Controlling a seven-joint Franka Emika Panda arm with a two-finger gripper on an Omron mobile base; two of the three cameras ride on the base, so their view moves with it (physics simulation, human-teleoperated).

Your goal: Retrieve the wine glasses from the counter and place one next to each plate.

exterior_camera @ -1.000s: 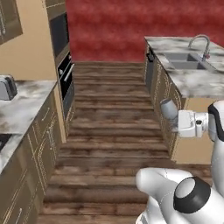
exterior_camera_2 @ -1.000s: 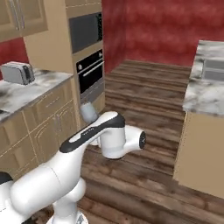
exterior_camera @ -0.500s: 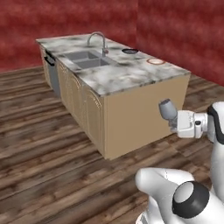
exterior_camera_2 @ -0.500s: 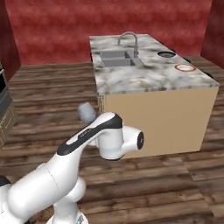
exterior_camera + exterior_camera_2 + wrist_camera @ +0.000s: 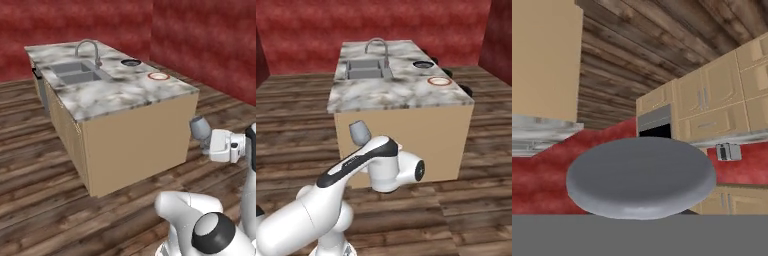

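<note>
Off the near end of the marble island (image 5: 150,95), above the wooden floor, the pincer (image 5: 206,141) pinches a translucent grey-blue stemmed wine glass (image 5: 198,127). The white plate with orange-red rim (image 5: 158,76) sits at the island's far right edge. Driving closer could knock the glass against the tan end panel.

Arm folded low ahead of base, wrist level, hand pointing toward nine o'clock. Gripper (image 5: 201,137) clamped tight on wine glass (image 5: 198,127), carried mid-air.
</note>
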